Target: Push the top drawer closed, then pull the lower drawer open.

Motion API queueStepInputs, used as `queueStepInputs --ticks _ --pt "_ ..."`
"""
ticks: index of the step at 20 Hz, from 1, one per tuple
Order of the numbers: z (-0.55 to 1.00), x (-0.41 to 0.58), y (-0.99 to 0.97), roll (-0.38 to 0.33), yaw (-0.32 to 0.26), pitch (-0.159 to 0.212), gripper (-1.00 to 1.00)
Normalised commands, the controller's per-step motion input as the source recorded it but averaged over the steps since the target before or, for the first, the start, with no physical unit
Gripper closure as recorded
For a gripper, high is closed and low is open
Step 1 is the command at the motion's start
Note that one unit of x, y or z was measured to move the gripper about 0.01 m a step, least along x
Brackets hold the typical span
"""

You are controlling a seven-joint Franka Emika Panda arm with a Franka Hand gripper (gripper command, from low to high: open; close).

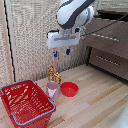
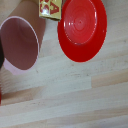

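The dresser stands on the exterior view's right. Its lower drawer (image 1: 108,62) is a dark-brown front with a thin silver bar handle and looks shut. Above it, the top drawer (image 1: 107,33) has a like front that seems to stand out a little further. My gripper (image 1: 61,52) hangs in the air off the exterior view's left of the dresser, pointing down, touching neither drawer. Its two blue-tipped fingers (image 1: 55,53) are apart with nothing between them. The wrist view shows no drawer, only a pink cup, a red bowl and a yellow box on the floor below.
Under the gripper on the wooden floor are a pink cup (image 1: 52,90) (image 2: 20,45), a red bowl (image 1: 69,89) (image 2: 82,30) and a yellow box (image 1: 54,75) (image 2: 50,9). A red basket (image 1: 25,102) sits at the near left. A woven screen (image 1: 40,35) backs the scene.
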Motion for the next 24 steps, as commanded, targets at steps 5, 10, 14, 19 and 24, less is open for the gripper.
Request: queueStepInputs --ticks 5,10,14,19,24 --pt "0.04 -0.029 0.04 -0.133 0.262 0.018 -1.0" --pt "0.07 -0.148 -0.1 -0.253 0.234 0.0 -1.0" --pt "0.08 -0.172 -0.13 -0.274 0.219 -0.015 -1.0" --pt "0.03 -0.146 -0.14 -0.287 0.21 -0.04 -1.0" --pt "0.03 -0.026 -0.05 -0.335 0.172 -0.016 -1.0"
